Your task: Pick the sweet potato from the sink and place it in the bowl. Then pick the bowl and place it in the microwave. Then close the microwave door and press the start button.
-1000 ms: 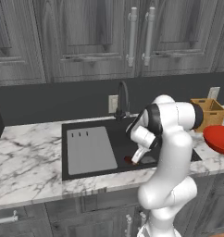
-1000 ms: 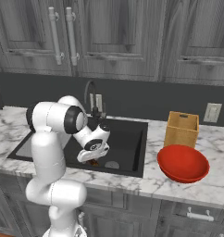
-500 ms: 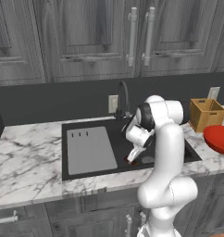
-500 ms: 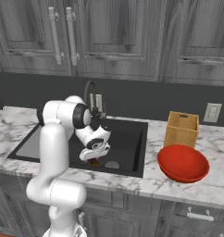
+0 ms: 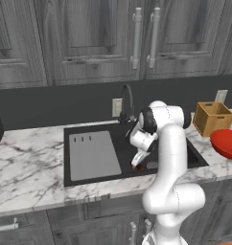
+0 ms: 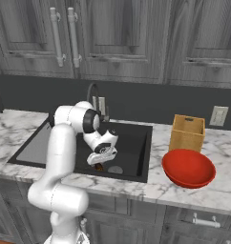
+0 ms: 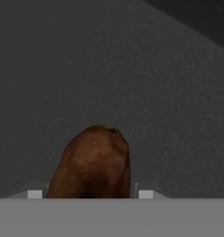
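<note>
- Sweet potato — small brown-orange tuber lying on the floor of the black sink, near its front wall, right of the grey drainboard.
- Handling, judged: light, stiff, rounded and uneven; likely to roll or squirt out if pinched near a tapered end.
- Hold: across the thick middle, jaws square to its length.
- Gripper — down over the tuber, fingers on either side of it; whether they already press it cannot be told.
- Destination: red bowl on the counter, well apart.

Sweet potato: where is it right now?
The sweet potato lies on the floor of the sink, near its front, right of the grey drainboard. In the hand view it sits between the pincer tips.
</note>
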Controlling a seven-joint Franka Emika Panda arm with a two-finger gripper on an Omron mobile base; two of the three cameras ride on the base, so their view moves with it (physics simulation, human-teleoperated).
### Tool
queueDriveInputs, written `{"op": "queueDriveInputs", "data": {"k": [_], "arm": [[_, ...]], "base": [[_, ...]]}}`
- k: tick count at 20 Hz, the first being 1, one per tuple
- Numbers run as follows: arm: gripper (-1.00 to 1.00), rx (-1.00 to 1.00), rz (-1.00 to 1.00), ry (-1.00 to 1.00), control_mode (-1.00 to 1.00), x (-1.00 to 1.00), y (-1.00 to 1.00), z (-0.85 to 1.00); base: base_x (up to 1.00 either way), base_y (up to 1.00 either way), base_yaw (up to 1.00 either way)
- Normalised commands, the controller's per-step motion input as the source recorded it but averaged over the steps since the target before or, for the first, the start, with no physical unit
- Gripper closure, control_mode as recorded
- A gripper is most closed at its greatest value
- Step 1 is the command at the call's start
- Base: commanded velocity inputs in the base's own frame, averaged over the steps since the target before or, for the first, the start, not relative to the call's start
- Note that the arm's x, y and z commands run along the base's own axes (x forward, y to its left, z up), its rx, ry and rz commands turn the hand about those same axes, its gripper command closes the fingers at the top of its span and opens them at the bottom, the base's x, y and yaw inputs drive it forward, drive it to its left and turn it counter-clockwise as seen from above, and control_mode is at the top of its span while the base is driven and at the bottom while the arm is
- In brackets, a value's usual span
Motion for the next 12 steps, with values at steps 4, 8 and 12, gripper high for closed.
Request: {"op": "queueDriveInputs", "data": {"k": [4, 8, 12], "arm": [[1.00, 0.00, 0.00, 0.00, -1.00, 0.23, 0.00, -0.32], [1.00, 0.00, 0.00, 0.00, -1.00, 0.00, 0.00, -0.11], [1.00, 0.01, -0.04, 0.00, -1.00, -0.27, 0.00, 0.43]], "base": [[0.00, 0.00, 0.00], [0.00, 0.00, 0.00], [0.00, 0.00, 0.00]]}}
